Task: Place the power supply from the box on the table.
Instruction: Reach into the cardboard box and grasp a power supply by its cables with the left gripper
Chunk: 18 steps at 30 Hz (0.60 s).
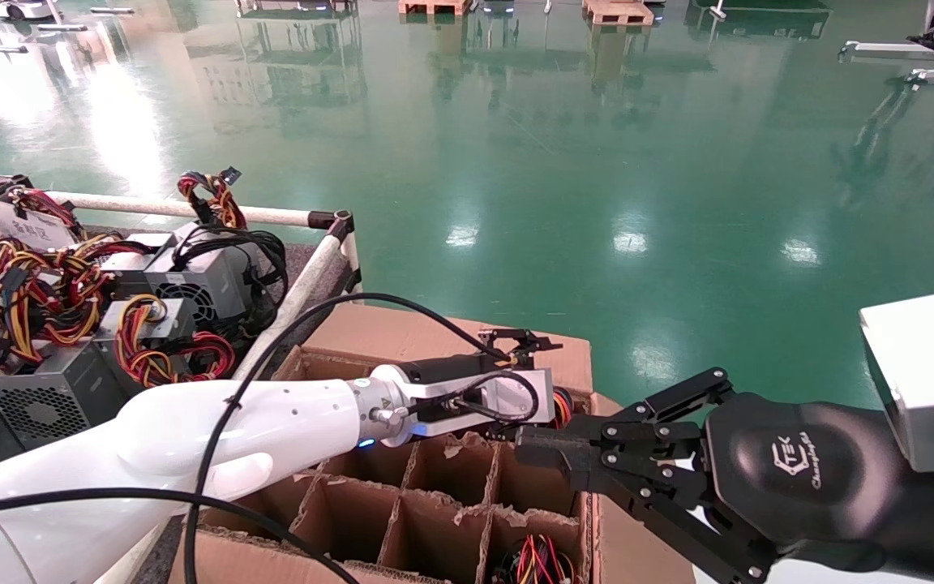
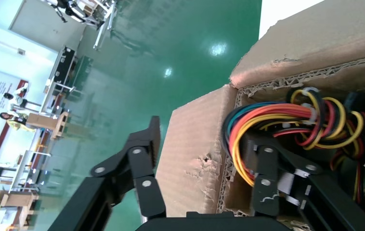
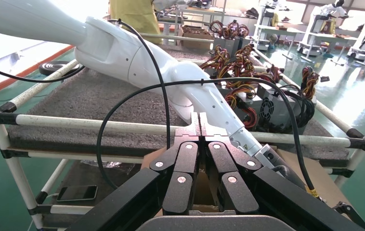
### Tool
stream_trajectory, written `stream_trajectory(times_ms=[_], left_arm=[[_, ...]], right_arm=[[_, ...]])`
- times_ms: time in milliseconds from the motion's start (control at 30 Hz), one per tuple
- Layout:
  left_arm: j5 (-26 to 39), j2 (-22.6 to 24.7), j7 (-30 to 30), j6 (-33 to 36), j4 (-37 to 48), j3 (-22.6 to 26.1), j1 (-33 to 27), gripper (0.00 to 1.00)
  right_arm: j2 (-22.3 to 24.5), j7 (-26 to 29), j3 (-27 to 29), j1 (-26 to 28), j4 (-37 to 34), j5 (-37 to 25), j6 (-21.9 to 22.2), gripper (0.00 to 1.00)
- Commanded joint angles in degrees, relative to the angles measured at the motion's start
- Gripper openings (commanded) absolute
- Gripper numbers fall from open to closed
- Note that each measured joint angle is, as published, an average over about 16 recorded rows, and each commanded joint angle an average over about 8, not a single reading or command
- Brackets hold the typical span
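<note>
The left gripper, jaws spread, straddles the far wall of the brown cardboard box to reach the wire-looped power supply in a corner cell; the right gripper, closed empty, waits alongside.

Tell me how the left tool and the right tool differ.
The left tool is open; the right tool is shut, its fingers pressed together. The left tool straddles a wall of the box, with one finger outside and one inside a cell beside the coloured wires; the right tool hovers over the box's right edge and holds nothing. Both are black with linkage fingers, and both are near the box's far right corner.
</note>
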Motion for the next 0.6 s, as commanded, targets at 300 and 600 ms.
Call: stream_trajectory(times_ms=[300,600], left_arm=[[-1.0,0.4,0.9,1.1,1.3,-0.2,-0.2,0.0],[-2.2,0.8,1.9,2.4,2.8,-0.3,-0.3,0.0]], right_arm=[[0.0,0.0,0.0,0.0,0.0,0.0,0.0,0.0],[0.0,0.0,0.0,0.0,0.0,0.0,0.0,0.0]])
